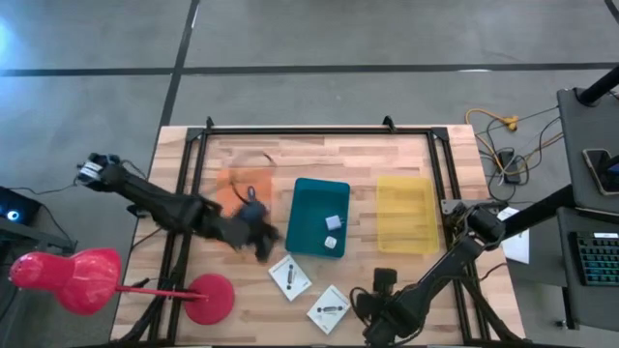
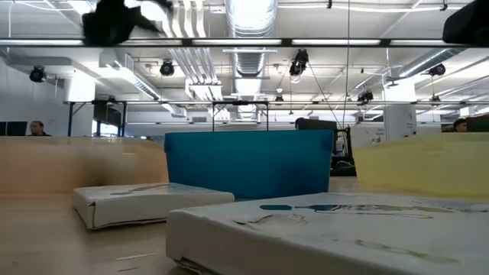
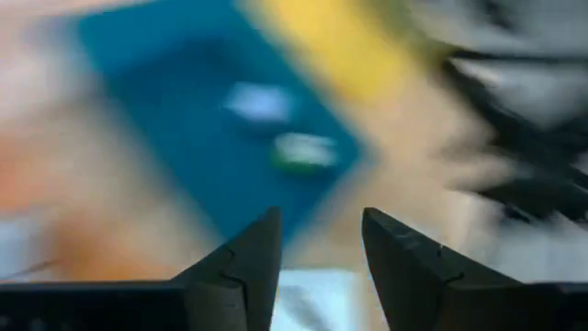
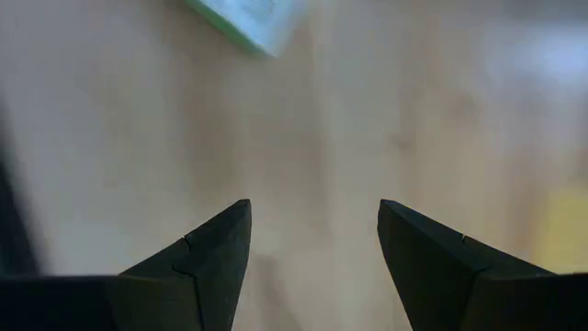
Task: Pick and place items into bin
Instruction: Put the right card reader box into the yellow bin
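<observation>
The teal bin (image 1: 311,198) stands mid-table and holds two tiny white cubes (image 1: 334,221); it also shows in the low view (image 2: 248,164). Two flat white packets (image 1: 289,276) (image 1: 328,309) lie flat on the wood near the table's near edge. My left gripper (image 1: 266,245) (image 3: 317,216) is open, hovering just left of the bin's near-left corner, above the first packet. My right gripper (image 1: 372,295) (image 4: 312,207) is open over bare wood right of the second packet, whose corner (image 4: 248,18) shows ahead of it. The purple stick is not seen.
A yellow bin (image 1: 406,213) stands right of the teal one. An orange bin stands left of it, partly under my left arm. The pink-red lamp-like stand (image 1: 68,275) with its round base (image 1: 208,298) takes the near-left corner. A black frame (image 1: 319,130) runs along the table's far edge.
</observation>
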